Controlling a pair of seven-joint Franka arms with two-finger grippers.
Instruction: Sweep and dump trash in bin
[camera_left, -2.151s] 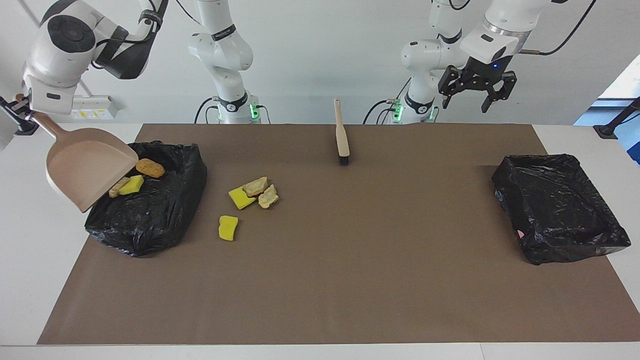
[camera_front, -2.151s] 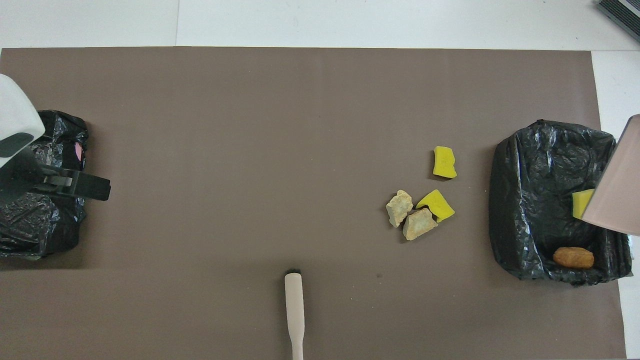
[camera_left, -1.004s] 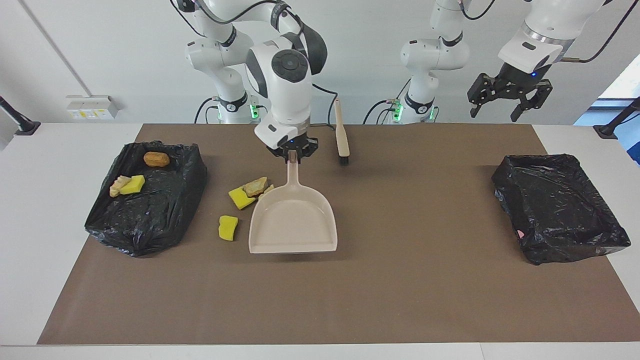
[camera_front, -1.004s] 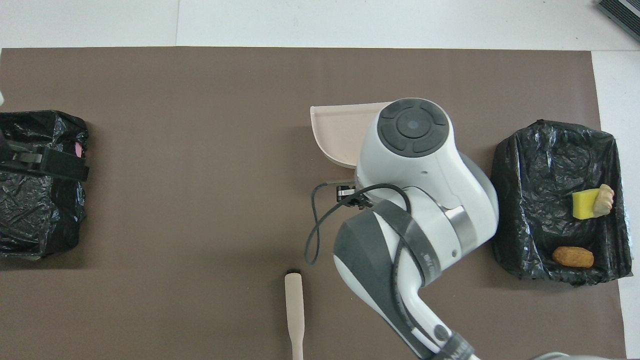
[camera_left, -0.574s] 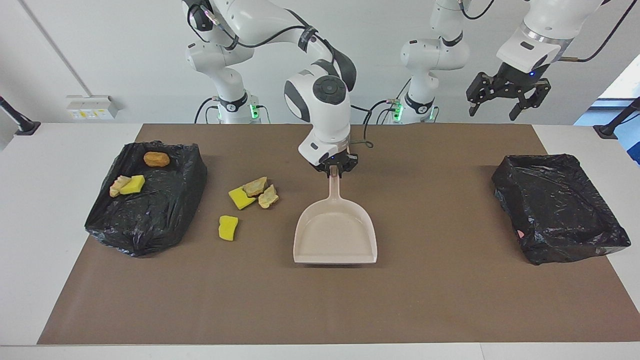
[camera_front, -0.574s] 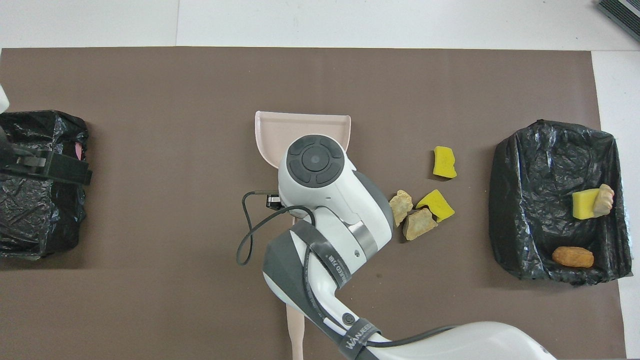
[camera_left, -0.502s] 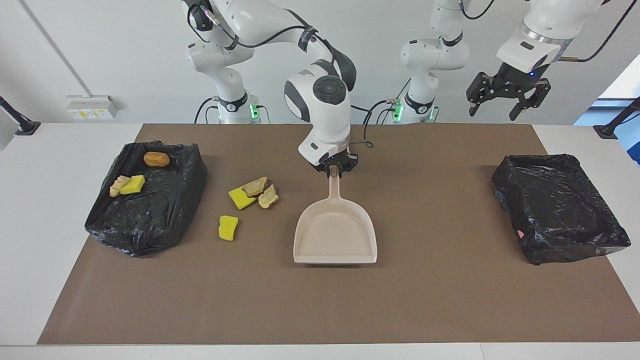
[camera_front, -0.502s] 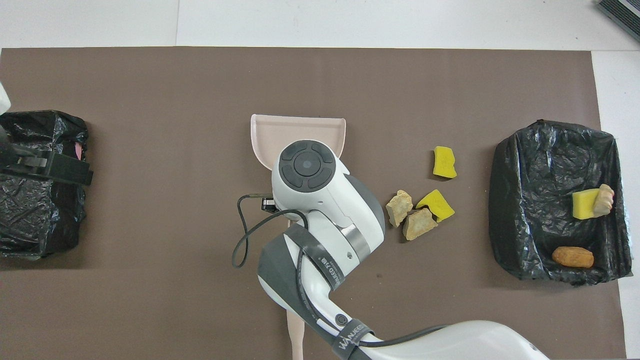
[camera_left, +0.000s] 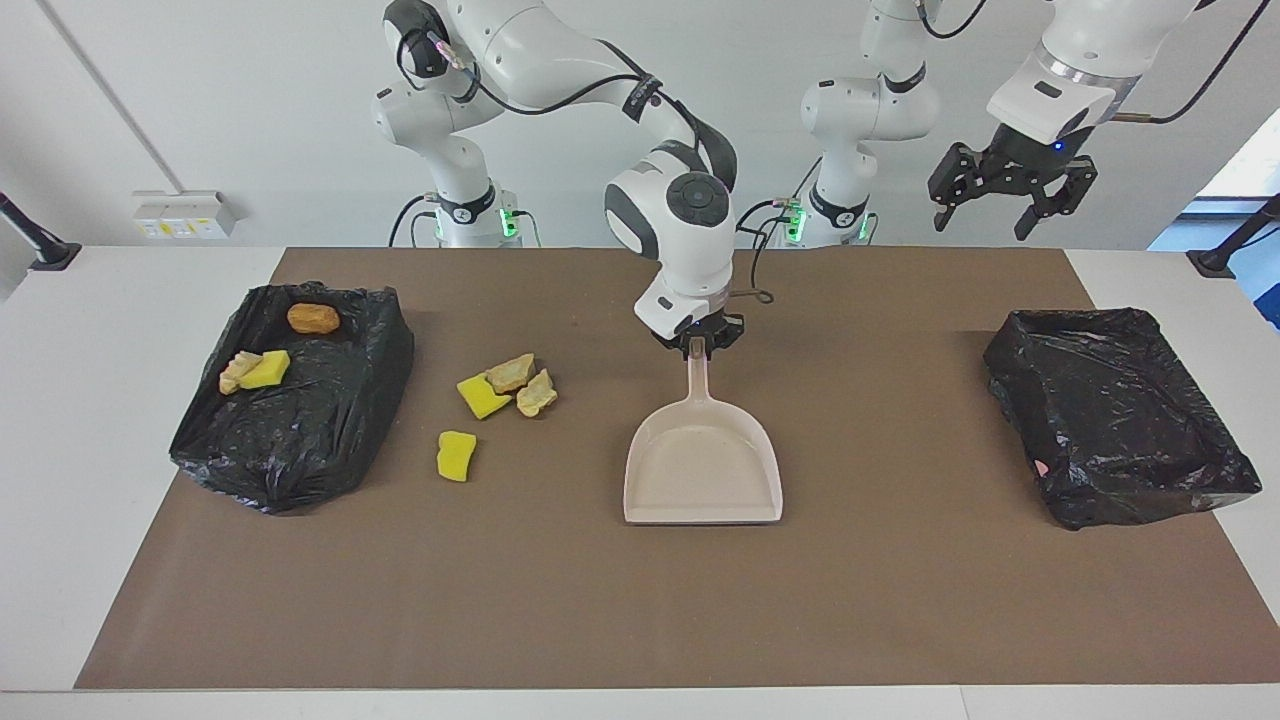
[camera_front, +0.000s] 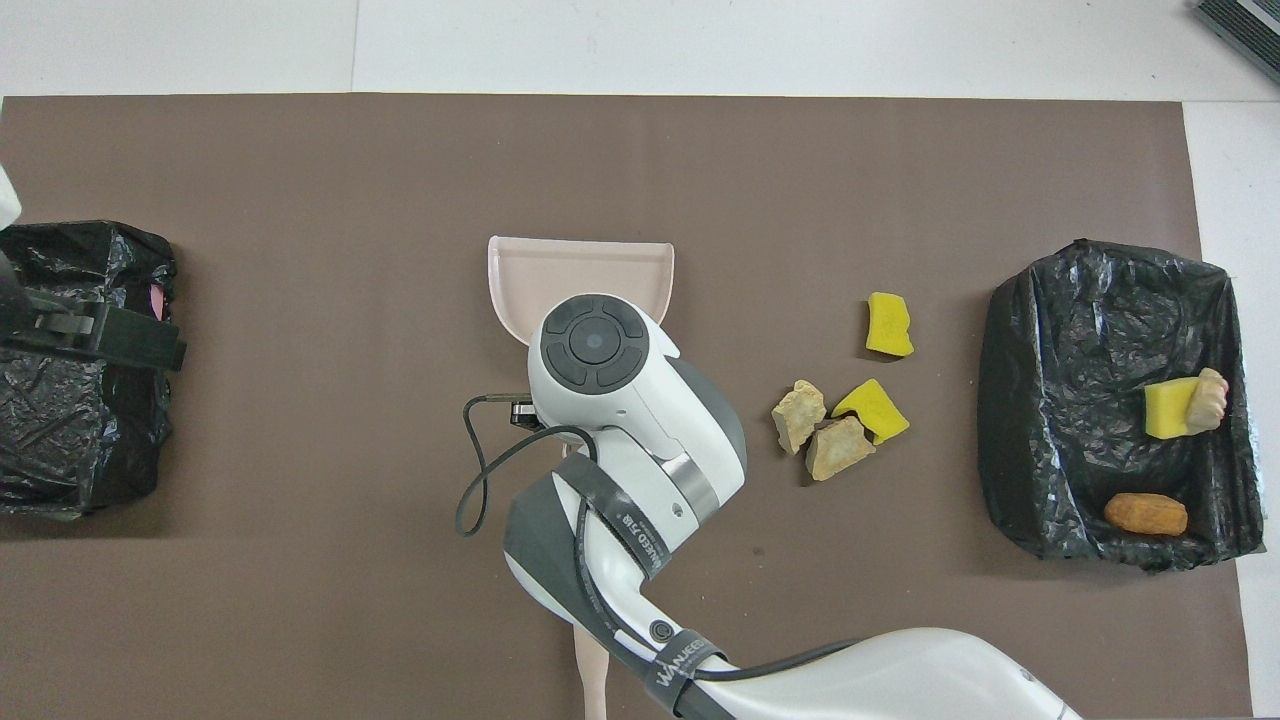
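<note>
My right gripper (camera_left: 697, 349) is shut on the handle of the beige dustpan (camera_left: 703, 470), which is low over the middle of the mat with its lip pointing away from the robots. In the overhead view my arm covers the handle of the dustpan (camera_front: 580, 270). Two yellow sponge bits (camera_left: 483, 397) (camera_left: 456, 455) and two tan lumps (camera_left: 511, 372) (camera_left: 536, 393) lie on the mat between the dustpan and the black-lined bin (camera_left: 300, 430). A brown lump (camera_left: 313, 318), a yellow bit (camera_left: 266, 368) and a tan lump (camera_left: 236, 373) lie in that bin. My left gripper (camera_left: 985, 205) is open, raised and waiting.
A second black-lined bin (camera_left: 1120, 410) stands at the left arm's end of the table. The brush handle (camera_front: 590, 670) shows near the robots' edge of the mat in the overhead view; my right arm hides the brush in the facing view.
My right arm carried the dustpan from over the bin with the scraps to the middle of the mat, still drifting toward the left arm's end. A tan lump now lies uncovered in that bin.
</note>
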